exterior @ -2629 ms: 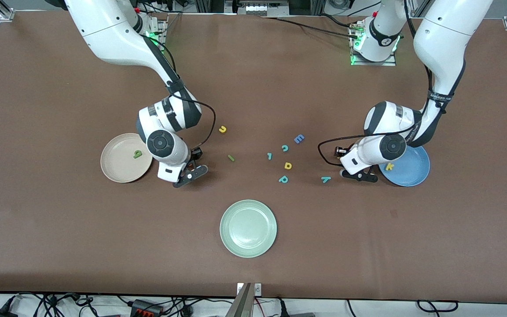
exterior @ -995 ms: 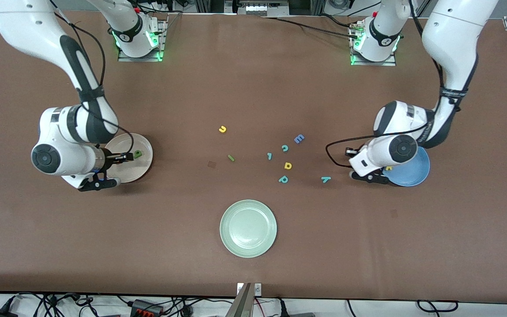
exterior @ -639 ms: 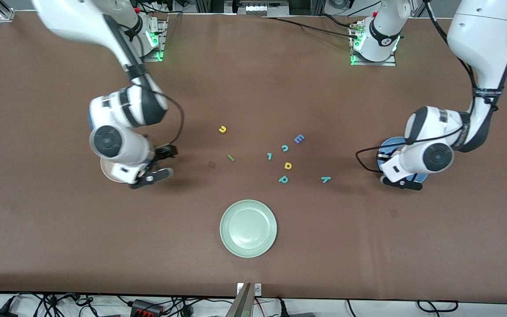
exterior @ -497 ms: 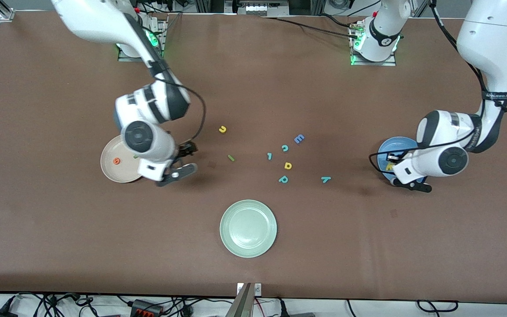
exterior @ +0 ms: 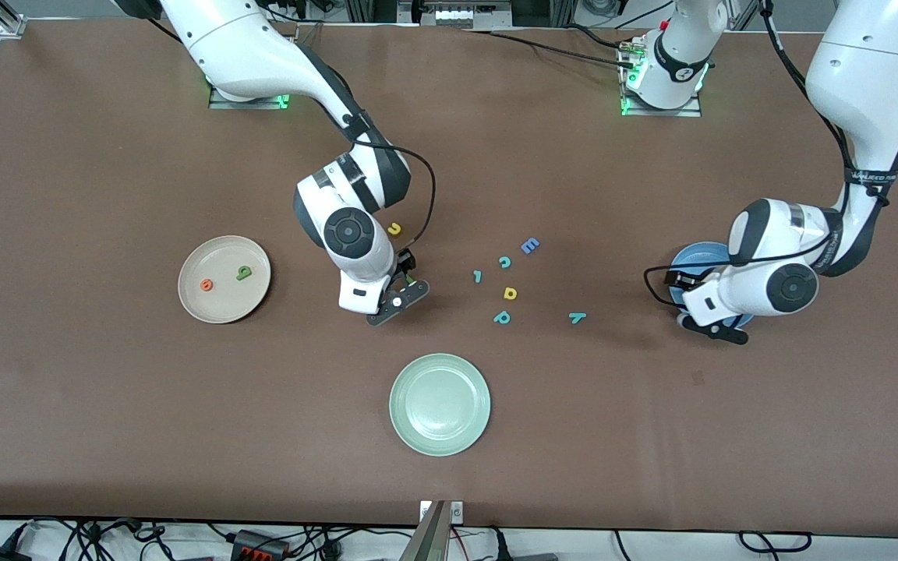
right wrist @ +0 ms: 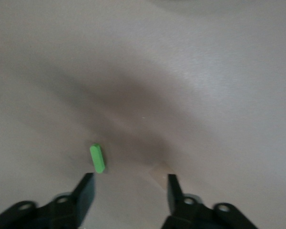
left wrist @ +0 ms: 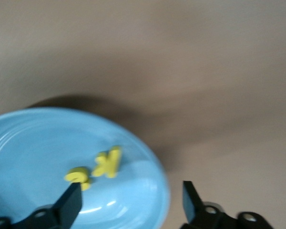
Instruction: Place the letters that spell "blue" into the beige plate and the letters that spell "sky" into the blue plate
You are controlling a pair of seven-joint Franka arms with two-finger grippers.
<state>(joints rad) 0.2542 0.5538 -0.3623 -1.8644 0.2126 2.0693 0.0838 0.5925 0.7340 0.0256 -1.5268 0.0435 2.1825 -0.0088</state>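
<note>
Right gripper (right wrist: 128, 188): over the bench (exterior: 106, 405), jaws spread, nothing between them; the green "l" (right wrist: 97, 158) lies on the bench just under them.
Left gripper (left wrist: 128, 202): over the rim of the blue plate (left wrist: 33, 143), jaws spread wide, empty.
Blue plate: yellow "s" (left wrist: 78, 177) and "k" (left wrist: 107, 161) lie in it, side by side.
Beige plate (exterior: 219, 312): holds the orange "e" (exterior: 206, 285) and green "b" (exterior: 243, 273), apart.
"u" (exterior: 394, 229): on the bench beside the right wrist.
"y" (exterior: 577, 317): on the bench, between the loose letters and the blue plate.
</note>
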